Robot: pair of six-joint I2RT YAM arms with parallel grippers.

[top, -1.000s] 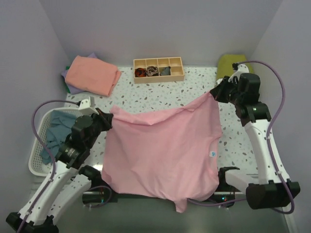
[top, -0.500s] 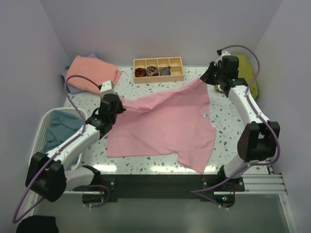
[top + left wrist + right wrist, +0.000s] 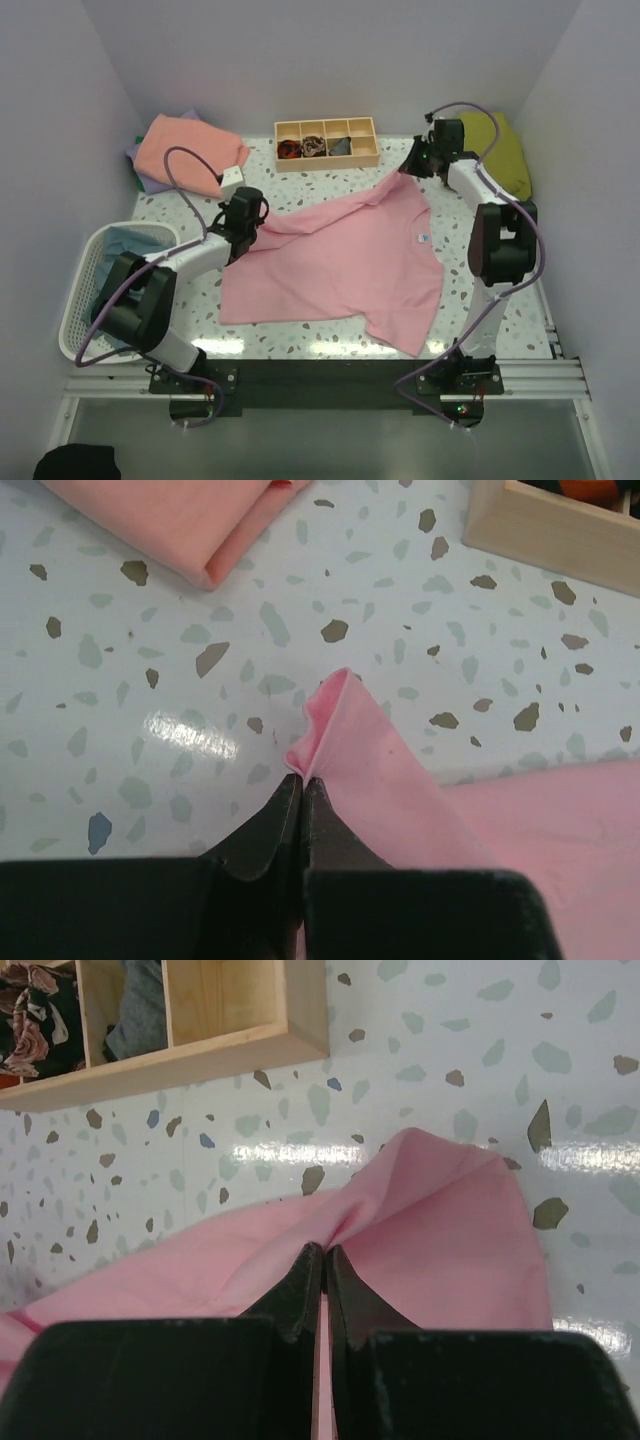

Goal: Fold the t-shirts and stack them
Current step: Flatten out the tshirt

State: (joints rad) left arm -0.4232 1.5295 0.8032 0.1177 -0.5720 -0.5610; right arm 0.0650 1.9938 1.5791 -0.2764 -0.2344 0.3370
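Bright, even light is falling from above, leaving only faint shadows. White glare is streaking the bench [image 3: 300, 195] low in the top view and in both wrist views. The left pincer [image 3: 302, 790] and right pincer [image 3: 325, 1260] are looking slightly soft.

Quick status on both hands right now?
Left hand: closed on a corner of the pink t-shirt.
Right hand: closed on another corner of the same shirt.

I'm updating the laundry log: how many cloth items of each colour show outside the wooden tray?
Pink t-shirt: 1
Salmon-coral: 1
Lavender: 1
Teal-blue, in the basket: 1
Olive-green: 1
Dark green: 1
Total: 6
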